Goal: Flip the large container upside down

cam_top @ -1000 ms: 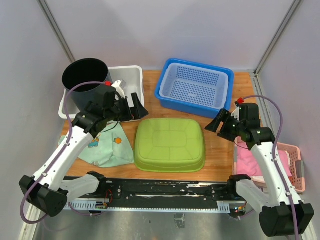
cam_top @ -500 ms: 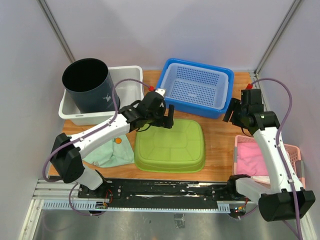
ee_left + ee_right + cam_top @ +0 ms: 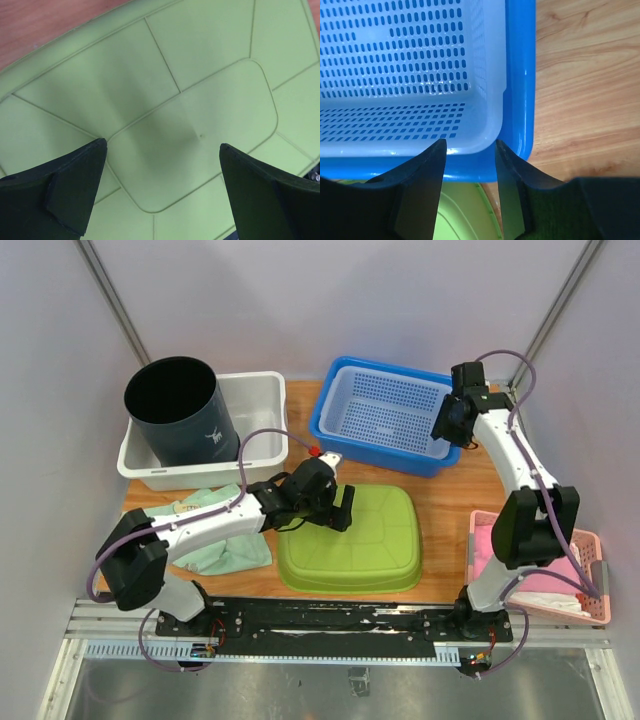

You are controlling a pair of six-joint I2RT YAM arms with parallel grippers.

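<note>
Jaws of the right gripper are seen about half closed, parted over the near right corner of the blue tub, and no grip can be made out. Those of the left gripper are spread fully, poised over the ribbed base of the green basin with nothing held.

Since the basin already lies bottom up, the tub is judged to be the container meant. It stands mouth up just behind the basin, towards the right, with a white perforated basket nested inside it.

The step in hand is judged to be the taking of the tub's rim. For a sound hold, the fingers should be lowered until one stands inside and the other outside the rim, and only then closed. It should be settled whether the basket's wall is pinched together with the tub's. If it is left free, the basket may be expected to drop out as the tub is rolled.

A corner hold on so broad a tub is likely to twist, so a grip nearer the middle of a side would be better. The left gripper could be brought to the opposite rim. Room is short, because the basin lies just in front, so the tub should be lifted clear before it is turned.
</note>
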